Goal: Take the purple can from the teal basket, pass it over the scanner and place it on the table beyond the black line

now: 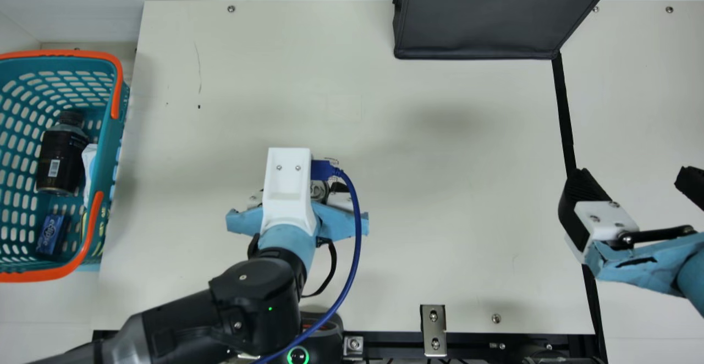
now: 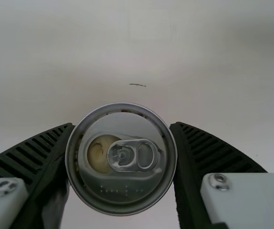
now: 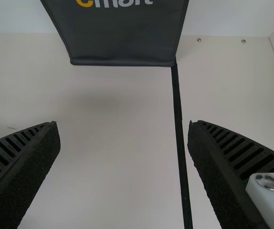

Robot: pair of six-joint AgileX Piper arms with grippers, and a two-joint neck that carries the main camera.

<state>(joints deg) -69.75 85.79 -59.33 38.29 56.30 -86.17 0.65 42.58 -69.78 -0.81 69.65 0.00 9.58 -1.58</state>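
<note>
At the far side of the table [image 1: 440,232], right of the middle, stands a black bag [image 1: 473,28] with orange and white lettering across its front. In the basket [image 1: 116,133] at the left, a dark bottle [image 1: 61,152] carries a small white label with a barcode, and a little blue box [image 1: 51,234] nearer by has pale lettering. A white and blue packet [image 1: 88,160] lies beside the bottle, against the basket's right side. The basket is teal with orange handles.

Over the table, left of its middle, the left gripper [image 1: 291,199] is pinching the can [image 2: 121,160], one ribbed finger [image 2: 36,148] pressed to each side. The left wrist view looks onto the can's silver top, with its pull tab closed and a row of small raised dots near the rim. The can is well to the left of the black line [image 1: 564,116], not beyond it.

At the right, the right gripper [image 1: 632,181] is spread wide, with nothing between its fingers. It is over the black line, which runs from the bag's near right corner towards the near edge of the table. At the near edge, beside the left arm, a black device [image 1: 322,342] shows a green ring of light.
</note>
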